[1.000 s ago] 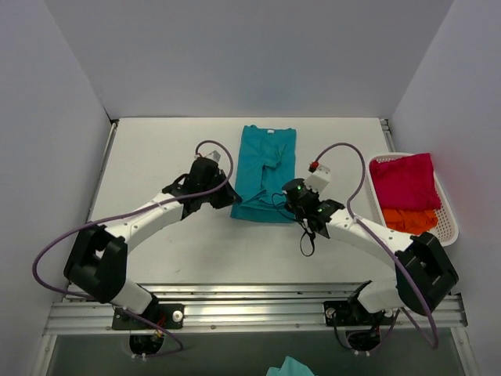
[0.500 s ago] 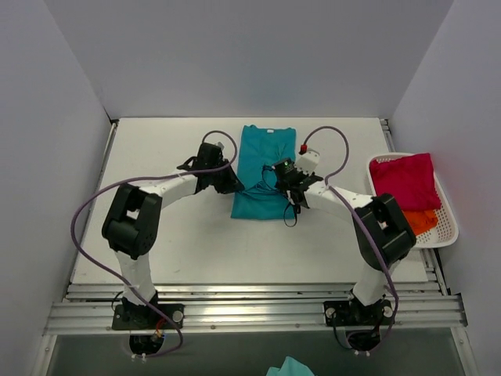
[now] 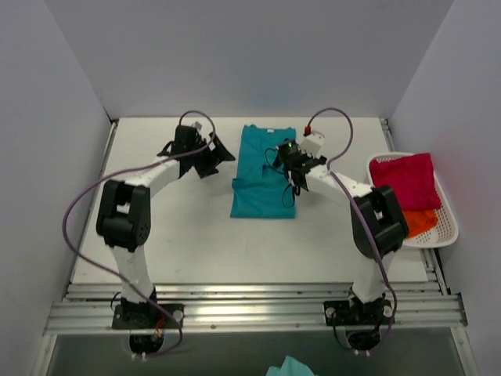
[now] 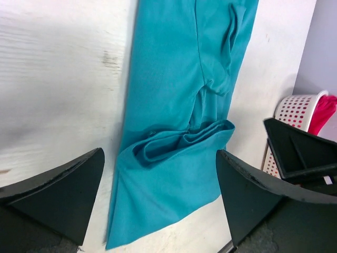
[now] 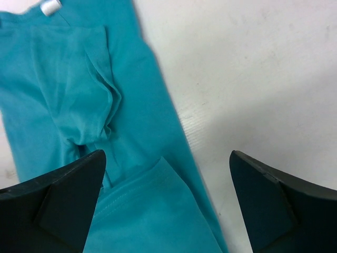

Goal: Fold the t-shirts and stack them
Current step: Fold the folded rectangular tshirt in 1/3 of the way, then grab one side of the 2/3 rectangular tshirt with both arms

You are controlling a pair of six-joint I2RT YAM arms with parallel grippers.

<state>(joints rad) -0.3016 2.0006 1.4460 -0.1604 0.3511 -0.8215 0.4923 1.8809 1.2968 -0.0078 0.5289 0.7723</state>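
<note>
A teal t-shirt (image 3: pixel 264 176) lies folded lengthwise mid-table, its lower part doubled up into a rumpled fold (image 4: pixel 179 145). A white neck label (image 5: pixel 51 7) shows at its far end. My left gripper (image 3: pixel 219 153) hovers open just left of the shirt, holding nothing (image 4: pixel 160 195). Above the shirt's right edge my right gripper (image 3: pixel 285 157) is also open and empty (image 5: pixel 168 203). A crimson-magenta t-shirt (image 3: pixel 403 180) lies on an orange t-shirt (image 3: pixel 419 222) in the basket.
The white slotted basket (image 3: pixel 448 229) stands at the table's right edge and shows in the left wrist view (image 4: pixel 295 110). Walls close the table on three sides. A scrap of teal cloth (image 3: pixel 288 366) shows below the front rail.
Both grippers, shut on the teal shirt's hem earlier, have carried it toward the collar and opened, dropping it. The left gripper has pulled off to the left, onto bare table.
</note>
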